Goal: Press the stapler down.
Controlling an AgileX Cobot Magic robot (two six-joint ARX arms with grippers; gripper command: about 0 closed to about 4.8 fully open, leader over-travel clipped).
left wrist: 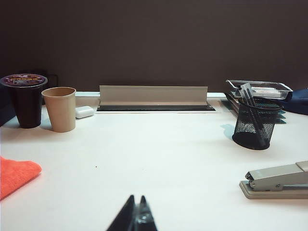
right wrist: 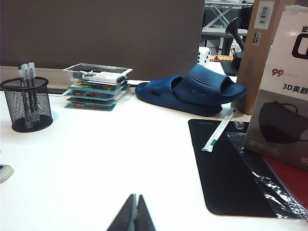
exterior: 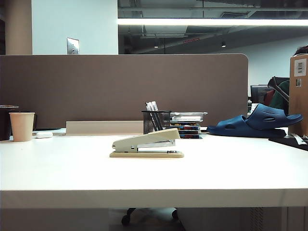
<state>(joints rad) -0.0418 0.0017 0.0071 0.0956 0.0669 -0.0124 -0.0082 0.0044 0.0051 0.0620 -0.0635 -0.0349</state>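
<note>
The beige stapler (exterior: 147,144) lies flat near the middle of the white table, its wedge-shaped top arm raised over the silver magazine. Its rear end (left wrist: 276,179) shows in the left wrist view, and a sliver of it (right wrist: 4,172) sits at the edge of the right wrist view. My left gripper (left wrist: 137,198) is shut with nothing in it, low over bare table well short of the stapler. My right gripper (right wrist: 135,196) is also shut and empty, away from the stapler. Neither gripper appears in the exterior view.
A black mesh pen holder (exterior: 156,121) and stacked trays (exterior: 186,124) stand behind the stapler. A blue slipper (exterior: 257,122), a black mat (right wrist: 226,163) and boxes (right wrist: 284,96) are on the right. Paper cup (left wrist: 60,109), dark cup (left wrist: 25,98), small white object (left wrist: 84,111) and orange cloth (left wrist: 14,175) sit left.
</note>
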